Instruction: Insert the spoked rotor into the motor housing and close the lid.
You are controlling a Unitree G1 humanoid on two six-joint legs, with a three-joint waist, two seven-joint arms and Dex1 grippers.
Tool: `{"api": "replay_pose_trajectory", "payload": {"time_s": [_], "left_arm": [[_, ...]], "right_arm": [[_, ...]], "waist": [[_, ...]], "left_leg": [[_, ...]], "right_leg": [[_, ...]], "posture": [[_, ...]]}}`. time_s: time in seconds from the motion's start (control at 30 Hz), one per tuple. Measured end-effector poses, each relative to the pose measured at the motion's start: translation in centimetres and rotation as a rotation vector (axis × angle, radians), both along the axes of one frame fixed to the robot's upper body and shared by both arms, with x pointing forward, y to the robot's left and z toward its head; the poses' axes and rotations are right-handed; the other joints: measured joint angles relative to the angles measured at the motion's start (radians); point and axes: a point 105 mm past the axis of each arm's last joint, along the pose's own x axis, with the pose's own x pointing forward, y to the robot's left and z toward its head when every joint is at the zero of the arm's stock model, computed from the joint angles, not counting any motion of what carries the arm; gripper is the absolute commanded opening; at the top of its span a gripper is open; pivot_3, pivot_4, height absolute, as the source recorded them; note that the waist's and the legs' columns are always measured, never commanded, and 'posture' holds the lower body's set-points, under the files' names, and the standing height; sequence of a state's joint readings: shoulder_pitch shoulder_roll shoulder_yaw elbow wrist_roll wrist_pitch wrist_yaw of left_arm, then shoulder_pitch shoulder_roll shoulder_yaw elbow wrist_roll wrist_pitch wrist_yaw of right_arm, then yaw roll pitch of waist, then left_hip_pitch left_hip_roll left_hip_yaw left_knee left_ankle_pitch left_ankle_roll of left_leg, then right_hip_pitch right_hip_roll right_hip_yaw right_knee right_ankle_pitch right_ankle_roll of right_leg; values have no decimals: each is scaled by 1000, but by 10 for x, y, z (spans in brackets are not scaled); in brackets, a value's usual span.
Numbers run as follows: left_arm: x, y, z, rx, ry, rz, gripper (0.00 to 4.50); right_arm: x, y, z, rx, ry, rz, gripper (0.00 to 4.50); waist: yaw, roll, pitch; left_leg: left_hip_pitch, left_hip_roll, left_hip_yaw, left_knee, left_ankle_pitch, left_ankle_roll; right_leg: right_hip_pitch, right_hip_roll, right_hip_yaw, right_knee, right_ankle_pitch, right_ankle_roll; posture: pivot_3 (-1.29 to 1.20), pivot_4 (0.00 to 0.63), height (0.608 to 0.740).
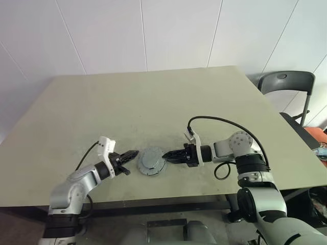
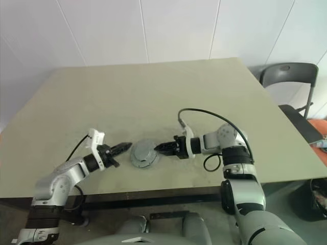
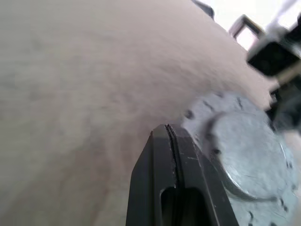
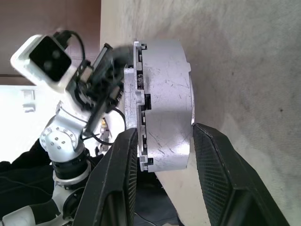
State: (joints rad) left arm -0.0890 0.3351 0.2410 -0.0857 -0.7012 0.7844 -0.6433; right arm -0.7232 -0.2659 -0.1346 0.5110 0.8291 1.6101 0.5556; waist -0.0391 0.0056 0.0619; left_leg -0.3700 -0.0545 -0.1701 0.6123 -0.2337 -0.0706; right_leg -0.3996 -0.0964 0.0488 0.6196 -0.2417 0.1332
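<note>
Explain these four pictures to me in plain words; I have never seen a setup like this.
This is a humanoid robot with two arms, each ending in a two-fingered black gripper. The two wide pictures come from cameras in its head, looking down over a beige table. The other two come from cameras on its wrists, looking along the fingers. On the table sits a round grey metal assembly, the motor housing with its lid on top. The right gripper has its fingers around the housing's edge, one on each side. The left gripper is shut, empty, pointing at the housing from the other side. A chair stands beyond the table.

chair (image 1: pixel 294 87) — cut off, right edge
</note>
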Motion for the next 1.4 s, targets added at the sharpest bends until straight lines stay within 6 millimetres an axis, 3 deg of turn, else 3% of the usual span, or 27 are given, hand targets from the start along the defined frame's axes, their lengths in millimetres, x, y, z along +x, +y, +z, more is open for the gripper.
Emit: {"api": "replay_pose_trajectory", "payload": {"time_s": [0.07, 0.3, 0.47, 0.77, 1.03, 1.4], "left_arm": [[-2, 4, 2, -73, 30, 23, 561], [-9, 19, 20, -343, 50, 77, 2907], [-29, 26, -5, -347, 171, 86, 4500], [-34, 23, 2, -456, 198, 68, 4500], [-36, 36, 10, -560, 188, 121, 4500], [-48, 12, 13, -636, 264, -25, 4500]], "right_arm": [[0, 1, 1, 7, -1, 2, 1457], [0, 1, 1, 5, -2, 2, 1456], [0, 0, 3, 0, -12, 5, 1455], [-1, 4, 5, 17, -15, 12, 1455], [7, 1, 16, 67, -27, -24, 1453], [12, 5, 38, 161, -59, -15, 1452]], "waist": [[-4, 0, 0], [-6, 0, 0], [-5, 0, 0], [-6, -1, 0], [-6, -1, 0], [-6, -1, 0]], "left_leg": [[-1, 0, 0, 0, 0, 0], [-1, 0, 0, 0, 0, 0], [-3, 0, 0, 0, 0, 0], [-3, 0, 0, -1, 0, 0], [-4, 0, 1, 0, 0, 0], [-4, 0, 1, -1, 0, 0]], "right_leg": [[0, 0, 0, -1, 0, 0], [-1, 0, 0, -1, -1, -3], [-3, 0, 0, -1, -1, -3], [-4, 0, 0, -1, -1, -4], [-4, 0, 0, -2, -1, -4], [-4, 0, 0, -3, -1, -5]], "posture": [[0, 0, 740], [0, 0, 740], [0, 0, 740], [0, 0, 740], [0, 0, 740], [0, 0, 740]]}}
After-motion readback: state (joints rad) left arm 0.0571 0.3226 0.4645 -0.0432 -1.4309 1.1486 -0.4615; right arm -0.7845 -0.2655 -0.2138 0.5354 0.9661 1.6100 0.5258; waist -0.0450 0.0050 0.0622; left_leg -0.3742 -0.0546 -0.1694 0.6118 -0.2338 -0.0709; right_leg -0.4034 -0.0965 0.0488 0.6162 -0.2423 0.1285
